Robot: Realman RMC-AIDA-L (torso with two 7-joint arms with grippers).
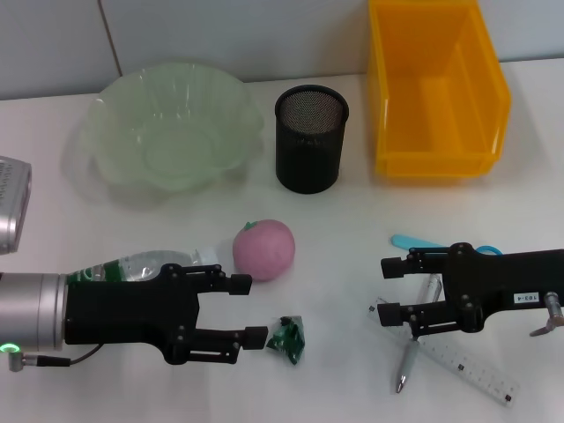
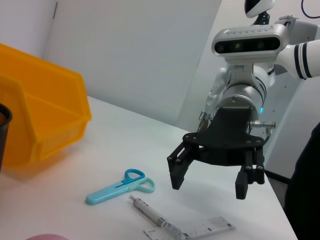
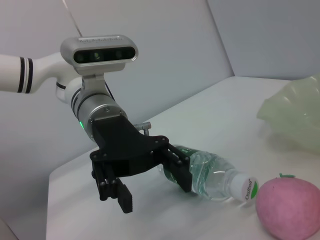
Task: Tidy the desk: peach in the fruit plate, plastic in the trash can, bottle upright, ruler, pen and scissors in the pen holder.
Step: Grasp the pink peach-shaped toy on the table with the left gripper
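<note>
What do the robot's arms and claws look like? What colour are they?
Both claws are black, with blocky jointed fingers. The left claw sits on a shiny silver wrist with a small green light and a thin cable. The right claw carries a little white label. Each wrist has a silver camera bar on it, and the arms are white with black rings.

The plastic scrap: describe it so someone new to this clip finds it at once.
Start at the black mesh pen holder and come toward the robot past the pink peach. Just nearer lies the plastic scrap, beside the open left gripper. It is the only crumpled, dark green item, far smaller than peach or bottle.
</note>
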